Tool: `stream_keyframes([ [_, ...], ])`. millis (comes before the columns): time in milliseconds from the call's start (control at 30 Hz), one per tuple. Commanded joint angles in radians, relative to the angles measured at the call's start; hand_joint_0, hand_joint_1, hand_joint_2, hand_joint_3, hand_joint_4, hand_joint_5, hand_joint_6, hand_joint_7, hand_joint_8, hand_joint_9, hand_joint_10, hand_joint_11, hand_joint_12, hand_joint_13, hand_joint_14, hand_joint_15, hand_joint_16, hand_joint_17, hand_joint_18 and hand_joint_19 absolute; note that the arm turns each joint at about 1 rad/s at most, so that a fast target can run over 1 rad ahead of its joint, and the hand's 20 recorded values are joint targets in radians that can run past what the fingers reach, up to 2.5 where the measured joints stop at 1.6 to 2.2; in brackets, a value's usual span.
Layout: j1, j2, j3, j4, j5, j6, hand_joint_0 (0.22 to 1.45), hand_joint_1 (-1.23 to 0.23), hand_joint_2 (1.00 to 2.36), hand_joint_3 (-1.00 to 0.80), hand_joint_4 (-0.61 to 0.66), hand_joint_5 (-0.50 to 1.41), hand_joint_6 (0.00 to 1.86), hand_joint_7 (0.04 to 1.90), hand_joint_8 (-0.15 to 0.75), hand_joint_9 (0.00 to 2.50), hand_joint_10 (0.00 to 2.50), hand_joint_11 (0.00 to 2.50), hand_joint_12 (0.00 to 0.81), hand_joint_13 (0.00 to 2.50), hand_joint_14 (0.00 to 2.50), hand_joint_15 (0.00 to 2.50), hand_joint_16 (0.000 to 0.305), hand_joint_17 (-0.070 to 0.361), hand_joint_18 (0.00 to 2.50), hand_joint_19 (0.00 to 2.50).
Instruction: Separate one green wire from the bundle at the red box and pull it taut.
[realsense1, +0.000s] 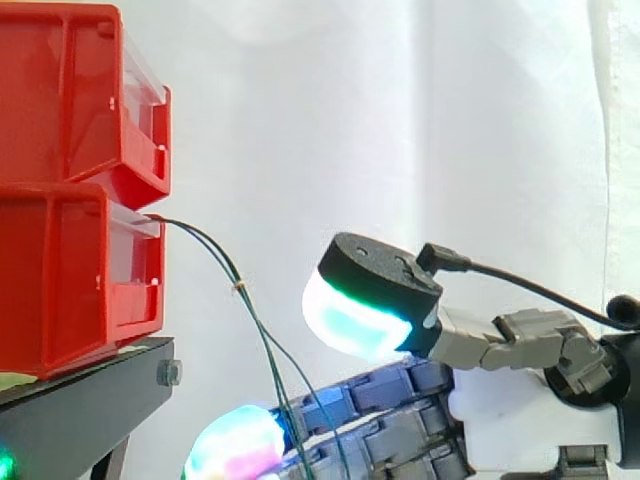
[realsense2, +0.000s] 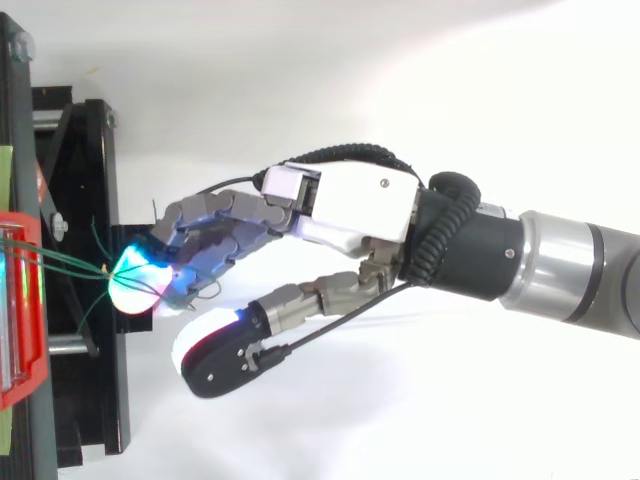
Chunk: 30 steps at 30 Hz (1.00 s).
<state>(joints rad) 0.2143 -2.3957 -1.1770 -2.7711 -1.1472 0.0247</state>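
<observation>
Green wires (realsense1: 243, 292) leave the front lip of the lower red box (realsense1: 70, 280), sag down and away from it, and cross the hand's fingers low in the side view.

Hand (realsense2: 350, 205): spread wide. Fingers are nearly straight and reach toward the box, with the thumb pad (realsense1: 355, 322) held high and well apart from them. Nothing is pinched between thumb and fingers. You can't tell whether a strand sits between the fingers themselves.

Fingertips (realsense2: 140, 280) are right at the wires, near the edge of the black stand (realsense1: 80, 400). In the top view the strands (realsense2: 62, 263) run from the box straight to those tips.

Key geometry: the wires' long axis runs box-to-hand, so the box is ahead of the fingertips and the arm is behind. My read is that a taut pull would go back along the arm, away from the box.

A small tie (realsense1: 240, 287) binds the strands between box and hand, and they fan apart below it. You'd best pick one strand on the hand side of it. No single wire is isolated yet, and all of them hang slack.
</observation>
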Motion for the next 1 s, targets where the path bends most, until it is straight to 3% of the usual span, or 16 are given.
stream_keyframes([
  [0, 0.007, 0.0, 0.019, -0.018, 0.001, 0.006, 0.51, -0.66, 1.0, -0.49, 0.24, -0.13, 0.5, 0.85, 0.226, 0.83, 0.01, 0.31, 0.322, 0.51, 0.01, 0.23, 0.046, 0.103, 0.27, 0.27],
  [233, 0.008, 0.0, 0.046, -0.053, 0.004, 0.034, 0.53, -0.66, 1.0, -0.47, 0.25, -0.12, 0.5, 0.89, 0.224, 0.87, 0.01, 0.35, 0.321, 0.55, 0.01, 0.26, 0.045, 0.102, 0.3, 0.29],
  [467, 0.008, 0.0, 0.089, -0.14, 0.006, 0.09, 0.54, -0.66, 1.0, -0.45, 0.26, -0.11, 0.5, 0.92, 0.215, 0.9, 0.01, 0.36, 0.317, 0.57, 0.01, 0.28, 0.045, 0.1, 0.34, 0.32],
  [967, 0.002, 0.001, 0.128, -0.159, 0.006, 0.11, 0.57, -0.67, 1.01, -0.4, 0.23, -0.09, 0.5, 1.03, 0.211, 0.95, 0.01, 0.39, 0.317, 0.62, 0.01, 0.32, 0.043, 0.097, 0.4, 0.35],
])
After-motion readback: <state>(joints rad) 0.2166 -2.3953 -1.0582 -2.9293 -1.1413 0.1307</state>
